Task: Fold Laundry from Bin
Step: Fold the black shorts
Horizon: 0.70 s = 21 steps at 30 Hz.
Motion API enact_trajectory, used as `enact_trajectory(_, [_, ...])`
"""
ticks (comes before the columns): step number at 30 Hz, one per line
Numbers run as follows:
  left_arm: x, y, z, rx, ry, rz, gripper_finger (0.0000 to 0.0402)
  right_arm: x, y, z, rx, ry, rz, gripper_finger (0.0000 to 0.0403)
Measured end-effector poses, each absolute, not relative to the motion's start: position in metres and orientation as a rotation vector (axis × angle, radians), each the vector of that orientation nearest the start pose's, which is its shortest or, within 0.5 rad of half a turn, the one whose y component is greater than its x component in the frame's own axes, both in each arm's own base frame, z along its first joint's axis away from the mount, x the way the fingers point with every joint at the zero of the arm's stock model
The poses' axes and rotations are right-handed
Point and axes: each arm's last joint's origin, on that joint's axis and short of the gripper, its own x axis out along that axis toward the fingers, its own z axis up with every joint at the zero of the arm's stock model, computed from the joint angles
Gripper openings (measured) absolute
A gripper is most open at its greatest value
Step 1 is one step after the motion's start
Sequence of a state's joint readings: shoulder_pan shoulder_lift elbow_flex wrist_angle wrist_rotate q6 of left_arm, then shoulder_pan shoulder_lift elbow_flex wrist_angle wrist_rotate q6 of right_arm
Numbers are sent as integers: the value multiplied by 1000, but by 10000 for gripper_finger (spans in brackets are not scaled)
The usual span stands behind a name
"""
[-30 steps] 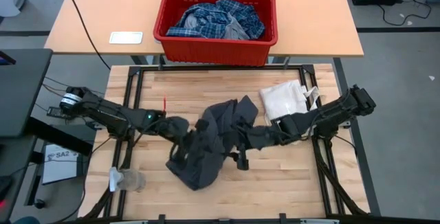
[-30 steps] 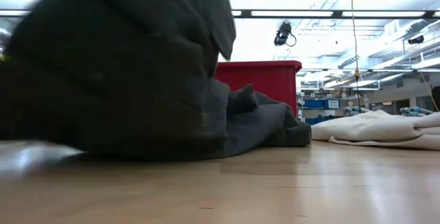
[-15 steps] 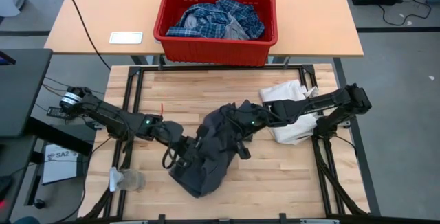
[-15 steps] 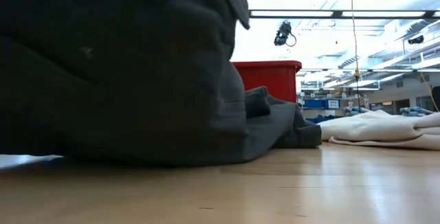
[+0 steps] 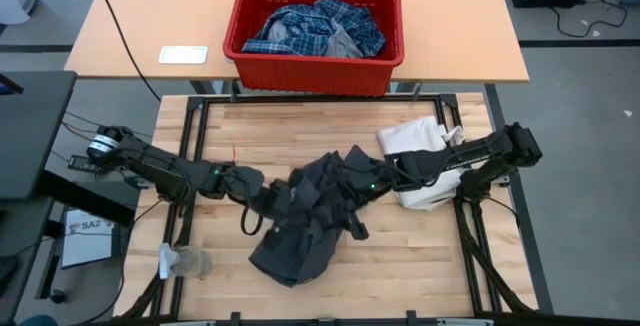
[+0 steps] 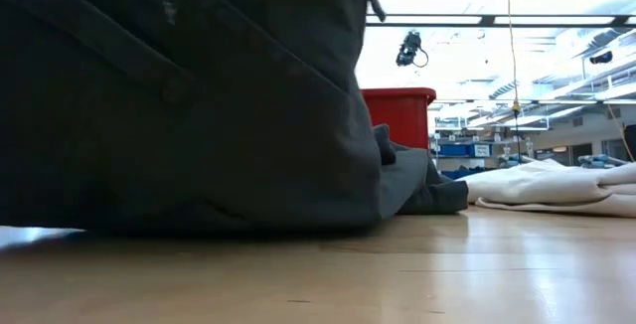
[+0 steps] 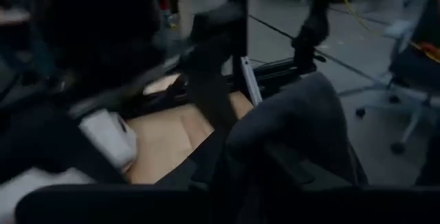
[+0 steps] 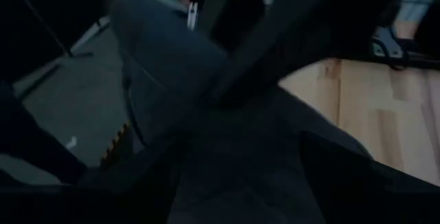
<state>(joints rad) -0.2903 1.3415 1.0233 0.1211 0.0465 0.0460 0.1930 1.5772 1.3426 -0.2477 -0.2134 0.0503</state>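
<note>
A dark grey garment (image 5: 308, 221) is bunched up at the middle of the table, its near end (image 5: 285, 266) on the wood. It fills the left half of the low view (image 6: 179, 95). My left gripper (image 5: 272, 198) reaches in from the table's left and sits against the garment's left side. Coming from the right, my right gripper (image 5: 358, 179) stands open in the garment's far right folds. The red bin (image 5: 315, 26) stands on the far table. It holds a blue-and-white plaid shirt (image 5: 315, 24) and a light grey piece (image 5: 345, 41). My right gripper comes from the table's right, slanting a little downward. The garment's far right folds (image 8: 227, 135) lie between its spread fingers and over them. Whether the fingers bear on the cloth I cannot tell, as the cloth covers them.
A white fabric bag (image 5: 418, 156) lies on the table's right part under my right arm and shows in the low view (image 6: 547, 185). A small pale object (image 5: 185, 261) sits at the near left corner. A white card (image 5: 183, 54) lies on the far table beside the bin.
My right gripper has turned at the wrist inside the garment's folds. My left gripper has risen a little and rolled. The garment's raised part has shifted toward the table's right and spread wider, while its near end has stayed on the wood.
</note>
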Motion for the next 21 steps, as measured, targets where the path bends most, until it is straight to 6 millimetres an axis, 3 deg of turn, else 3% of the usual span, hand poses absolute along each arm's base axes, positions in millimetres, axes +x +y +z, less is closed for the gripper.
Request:
enact_trajectory(4, [303, -84, 312, -110, 252, -260, 82, 338, 74, 334, 73, 525, 377, 295])
enact_trajectory(8, [318, -82, 286, -262, 378, -215, 82, 326, 74, 338, 47, 558, 385, 295])
enact_trajectory(15, [336, -87, 262, -375, 424, -223, 82, 319, 85, 338, -11, 578, 470, 295])
enact_trajectory(21, [338, -86, 259, -390, 429, -211, 82, 309, 100, 331, -326, 595, 593, 295])
